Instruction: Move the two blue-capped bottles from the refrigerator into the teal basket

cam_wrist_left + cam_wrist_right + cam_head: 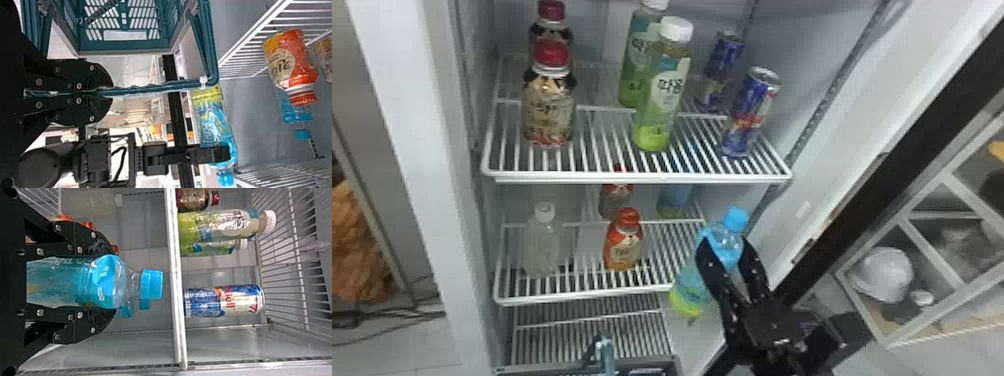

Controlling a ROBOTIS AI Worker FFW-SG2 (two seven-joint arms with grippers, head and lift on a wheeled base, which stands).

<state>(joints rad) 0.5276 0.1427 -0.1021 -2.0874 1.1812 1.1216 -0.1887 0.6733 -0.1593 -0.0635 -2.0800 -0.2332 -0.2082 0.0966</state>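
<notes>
the right tool (725, 250) grips one blue-capped bottle (688, 296) near the middle shelf (577, 295); the left tool (111, 91) is clamped on the handle (152, 89) of the teal basket (125, 51).

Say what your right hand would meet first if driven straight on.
The right hand seems to point at the rear blue-capped bottle, likely met first. Depth is unclear: the held bottle might touch the shelf edge sooner.
</notes>
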